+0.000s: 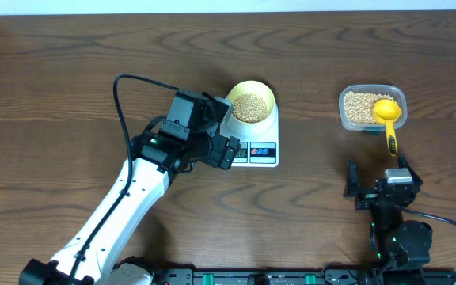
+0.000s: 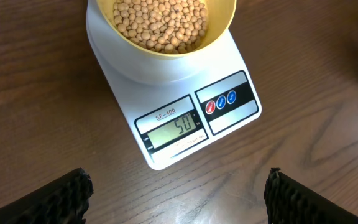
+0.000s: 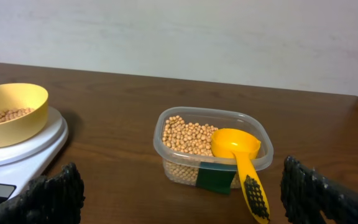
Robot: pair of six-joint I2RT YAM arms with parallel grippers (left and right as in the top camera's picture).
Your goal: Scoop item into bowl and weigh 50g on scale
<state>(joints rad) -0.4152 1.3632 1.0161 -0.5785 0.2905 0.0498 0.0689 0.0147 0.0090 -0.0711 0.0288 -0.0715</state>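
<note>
The pale yellow bowl (image 1: 251, 101) stands on the white scale (image 1: 266, 134) and holds beige beans (image 1: 249, 107). In the left wrist view the bowl (image 2: 225, 15) with beans (image 2: 160, 22) sits on the scale (image 2: 235, 59), whose display reads 50. My left gripper (image 1: 229, 133) is open and empty, its fingers (image 2: 176, 196) over the scale's left edge. My right gripper (image 1: 380, 182) is open and empty, near the table's front, below the clear tub. The right wrist view shows the bowl (image 3: 17, 118) and scale (image 3: 30, 152) at left.
A clear plastic tub (image 1: 371, 108) of beans stands at the right, with a bright yellow scoop (image 1: 388, 119) resting in it, handle toward the front. The right wrist view shows tub (image 3: 185, 152) and scoop (image 3: 244, 162). A black cable loops behind the left arm.
</note>
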